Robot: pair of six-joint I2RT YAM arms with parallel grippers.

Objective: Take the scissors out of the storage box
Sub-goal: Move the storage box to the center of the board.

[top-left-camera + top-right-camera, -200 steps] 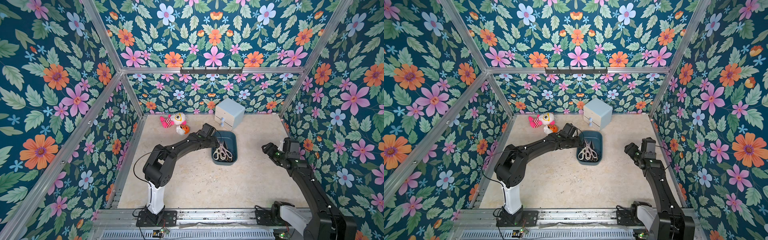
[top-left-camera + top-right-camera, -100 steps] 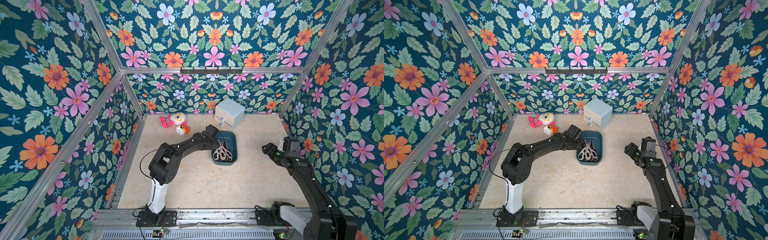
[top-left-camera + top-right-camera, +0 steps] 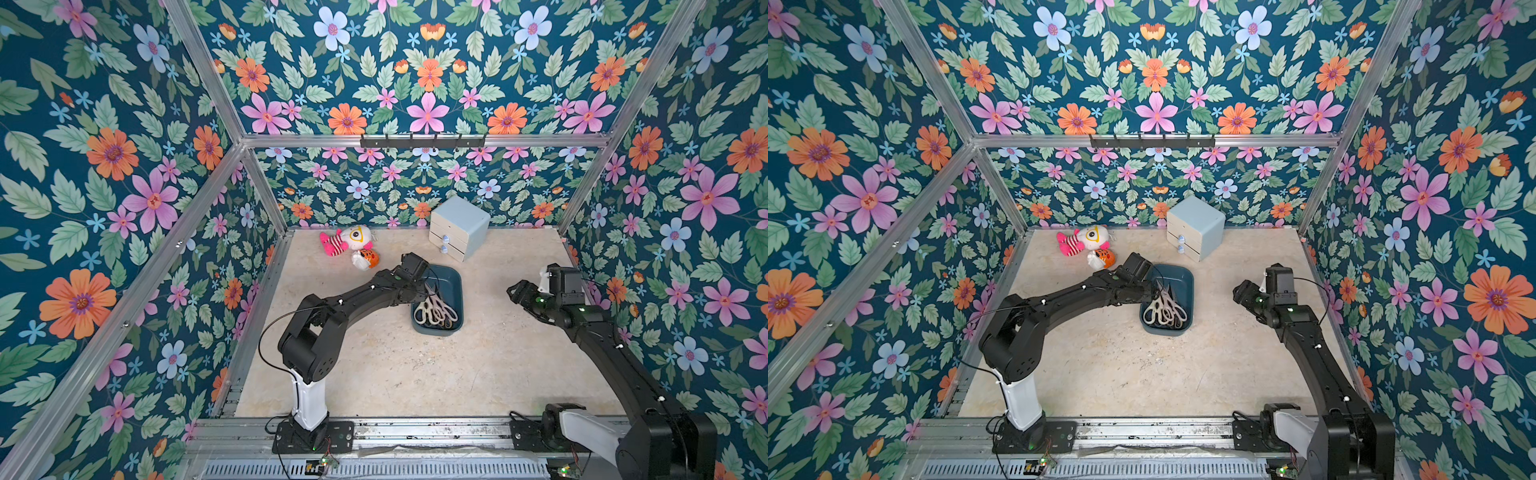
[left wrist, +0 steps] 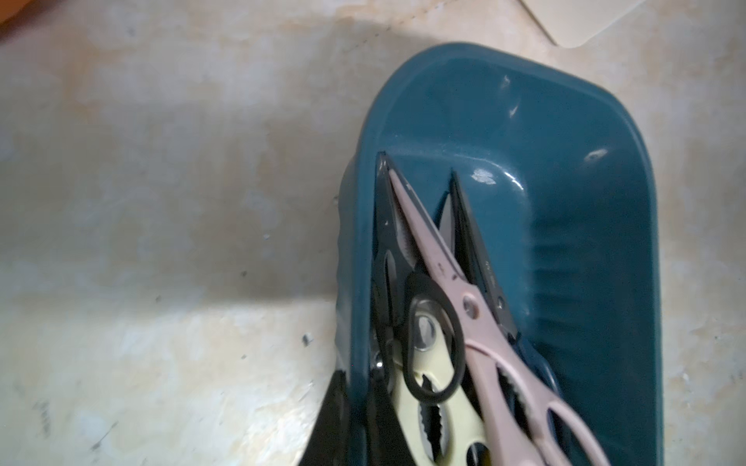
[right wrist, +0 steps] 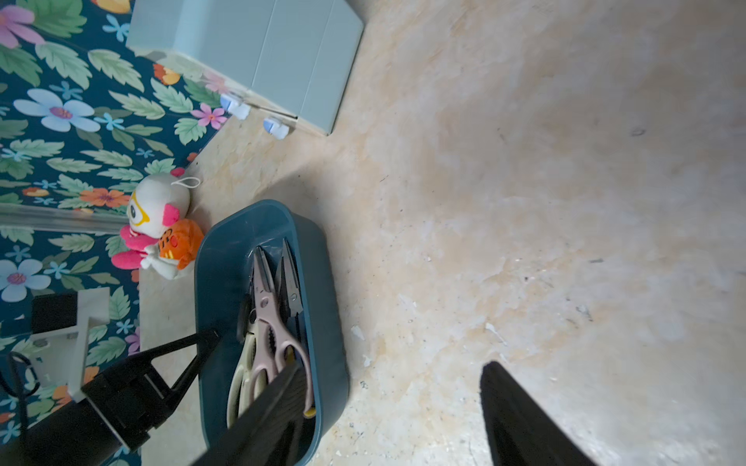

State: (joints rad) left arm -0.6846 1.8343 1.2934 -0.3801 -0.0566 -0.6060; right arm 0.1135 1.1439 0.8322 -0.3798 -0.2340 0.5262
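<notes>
left tool [image 4: 357, 407] now pinching ribbed storage box [image 4: 597, 250] wall, metal scissors [image 4: 440, 258] inside

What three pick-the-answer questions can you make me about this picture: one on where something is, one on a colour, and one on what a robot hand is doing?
1. Where are the scissors?
A on the table; B in the storage box; C on the drawer cube.
2. What colour is the topmost pair?
A pale pink; B green; C red.
3. How is the right gripper?
A shut on scissors; B shut on the storage box; C open and empty.

Answers:
1. B, every pair in view lies inside the box.
2. A, its pink blades and handles lie across the others.
3. C, its fingers stand wide apart with nothing between them.
</notes>
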